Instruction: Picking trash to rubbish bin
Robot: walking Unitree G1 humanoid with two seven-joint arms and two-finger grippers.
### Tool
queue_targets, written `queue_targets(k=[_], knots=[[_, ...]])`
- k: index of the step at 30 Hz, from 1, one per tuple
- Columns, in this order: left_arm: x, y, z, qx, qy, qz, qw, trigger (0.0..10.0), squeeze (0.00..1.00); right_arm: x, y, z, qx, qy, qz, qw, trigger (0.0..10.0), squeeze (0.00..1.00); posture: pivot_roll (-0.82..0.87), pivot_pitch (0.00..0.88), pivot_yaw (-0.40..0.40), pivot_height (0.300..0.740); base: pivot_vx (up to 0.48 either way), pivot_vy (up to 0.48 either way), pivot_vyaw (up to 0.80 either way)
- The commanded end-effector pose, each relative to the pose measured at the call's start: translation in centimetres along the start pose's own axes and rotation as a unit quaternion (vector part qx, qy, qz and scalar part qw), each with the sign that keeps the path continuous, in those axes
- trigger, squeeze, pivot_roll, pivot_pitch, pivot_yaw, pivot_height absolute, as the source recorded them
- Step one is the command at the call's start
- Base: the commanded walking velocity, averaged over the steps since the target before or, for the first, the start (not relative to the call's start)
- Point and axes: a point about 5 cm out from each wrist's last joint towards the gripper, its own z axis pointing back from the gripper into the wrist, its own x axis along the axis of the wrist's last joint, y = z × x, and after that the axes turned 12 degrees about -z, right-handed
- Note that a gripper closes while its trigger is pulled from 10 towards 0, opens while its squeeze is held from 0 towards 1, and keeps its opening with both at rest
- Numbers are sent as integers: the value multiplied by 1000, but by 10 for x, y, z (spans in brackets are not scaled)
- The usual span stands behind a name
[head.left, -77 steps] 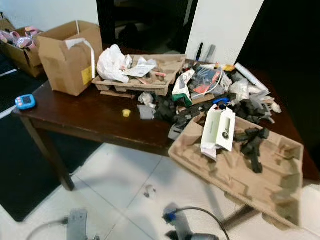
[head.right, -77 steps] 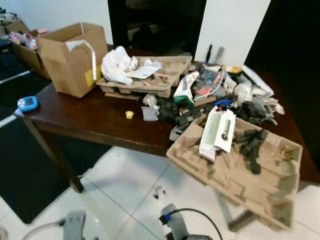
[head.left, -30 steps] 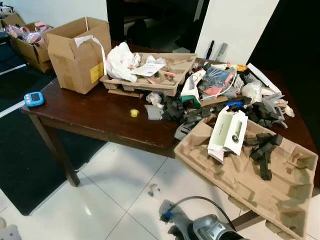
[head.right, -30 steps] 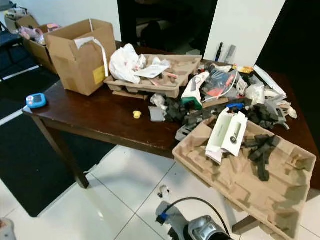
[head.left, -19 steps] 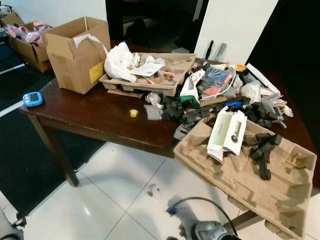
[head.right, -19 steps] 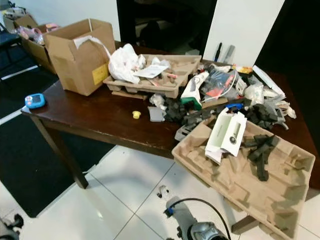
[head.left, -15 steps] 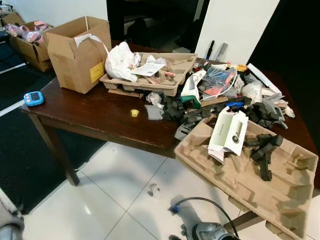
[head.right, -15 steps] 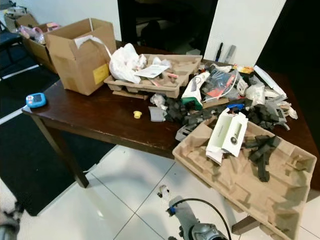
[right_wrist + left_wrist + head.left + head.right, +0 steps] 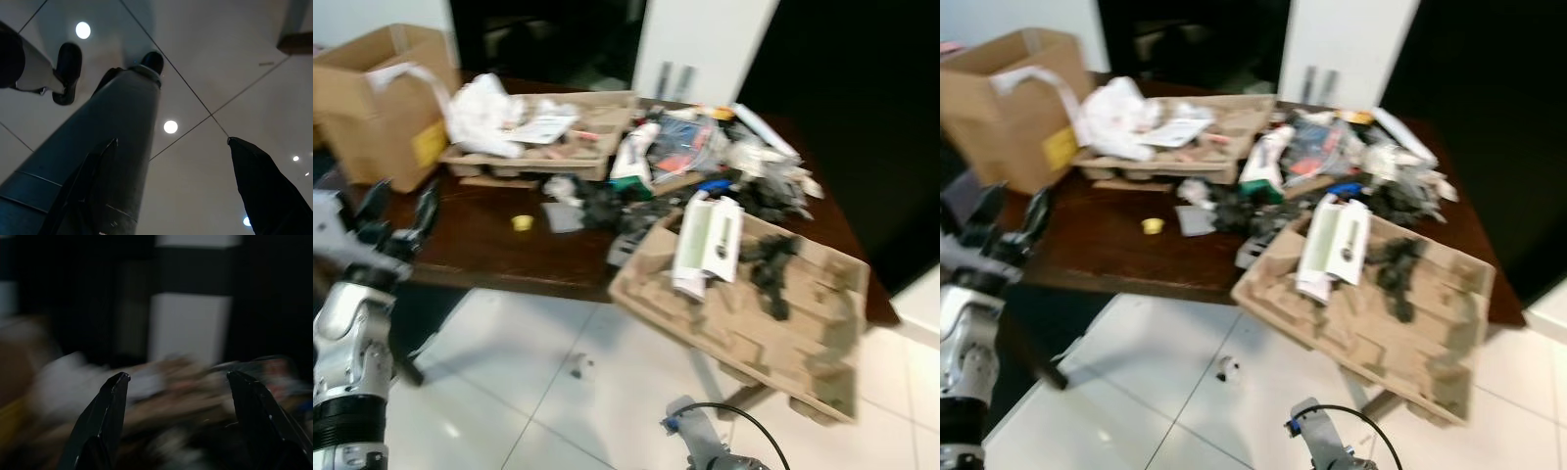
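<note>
Left end effector (image 9: 399,208) is raised at the left of the frame beside the table (image 9: 489,250) edge, fingers spread, gripping nothing. Right end effector (image 9: 171,142) hangs low over the white tiled floor (image 9: 205,58), fingers spread wide and empty. Trash covers the dark table: a cardboard box (image 9: 377,98) at upper left, a white plastic bag (image 9: 481,113) on a pulp tray (image 9: 592,147), a large pulp tray (image 9: 773,333) overhanging the near edge at lower right. View is blurred.

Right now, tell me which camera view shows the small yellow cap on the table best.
The right eye view shows the small yellow cap most plainly, lying alone on the dark table. The left eye view shows it too, a little blurrier. The left wrist view is too dark and blurred to make it out; the right wrist view faces floor tiles.
</note>
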Motion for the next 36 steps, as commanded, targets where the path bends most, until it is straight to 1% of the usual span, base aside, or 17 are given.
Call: queue_targets(k=[1, 2, 5, 8, 9, 10, 12, 13, 15, 18, 21, 23, 24, 25, 27, 33, 36], knots=[[1, -6, 0, -26, 1, 12, 1000, 10000, 0, -21, -3, 1, -8, 35, -10, 999, 10000, 0, 219, 80, -68, 740, 0, 0, -800], [4, -11, -4, -45, -6, 16, 999, 10000, 0, -23, -3, 1, -9, 36, -11, 999, 10000, 0, 219, 80, -68, 740, 0, 0, -800], [6, -14, -8, -59, -11, 20, 998, 10000, 0, -25, -3, 1, -10, 38, -11, 999, 10000, 0, 217, 77, -64, 740, 0, 0, -800], [12, -26, -15, -94, -6, 49, 994, 10000, 0, -28, -2, 1, -12, 41, -8, 999, 10000, 0, 212, 72, -60, 740, 0, 0, -800], [12, -26, -15, -94, -6, 49, 994, 10000, 0, -28, -2, 1, -12, 41, -8, 999, 10000, 0, 212, 72, -60, 740, 0, 0, -800], [15, -39, -22, -123, 1, 69, 990, 10000, 0, -32, -2, 1, -14, 44, -4, 999, 10000, 0, 211, 72, -59, 740, 0, 0, -800], [15, -39, -22, -123, 1, 69, 990, 10000, 0, -32, -2, 1, -14, 44, -4, 999, 10000, 0, 211, 72, -59, 740, 0, 0, -800], [16, -44, -24, -133, 1, 73, 988, 10000, 0, -32, -3, 1, -14, 45, -2, 999, 10000, 0, 211, 72, -59, 740, 0, 0, -800], [11, -57, -31, -148, 16, 82, 985, 10000, 0, -35, -3, 2, -17, 46, 3, 999, 10000, 0, 207, 74, -59, 740, 0, 0, -800], [8, -62, -34, -151, 28, 85, 985, 10000, 0, -35, -3, 2, -18, 47, 4, 999, 10000, 0, 204, 77, -59, 740, 0, 0, -800], [-2, -71, -38, -153, 54, 94, 982, 10000, 0, -37, -4, 2, -21, 47, 7, 999, 10000, 0, 196, 88, -62, 740, 0, 0, -800], [-10, -75, -45, -132, 77, 97, 983, 10000, 0, -39, -5, 3, -25, 50, 7, 998, 10000, 0, 192, 100, -63, 740, 0, 0, -800], [-13, -73, -50, -110, 92, 104, 984, 10000, 0, -41, -6, 3, -27, 51, 10, 998, 10000, 0, 189, 109, -61, 740, 0, 0, 0], [-13, -73, -50, -110, 92, 104, 984, 10000, 0, -41, -6, 3, -27, 51, 10, 998, 10000, 0, 189, 109, -61, 740, 0, 0, 0], [-17, -66, -61, -55, 123, 126, 983, 10000, 0, -47, -7, 4, -31, 53, 7, 998, 10000, 0, 179, 136, -58, 740, 0, 0, 0], [-21, -63, -67, -18, 148, 143, 978, 10000, 0, -54, -10, 5, -41, 59, 3, 997, 10000, 0, 164, 151, -51, 740, 0, 0, 0], [-23, -68, -67, 4, 169, 173, 970, 10000, 0, -64, -16, 8, -61, 69, 1, 996, 10000, 0, 151, 169, -38, 740, 0, 0, 0]])
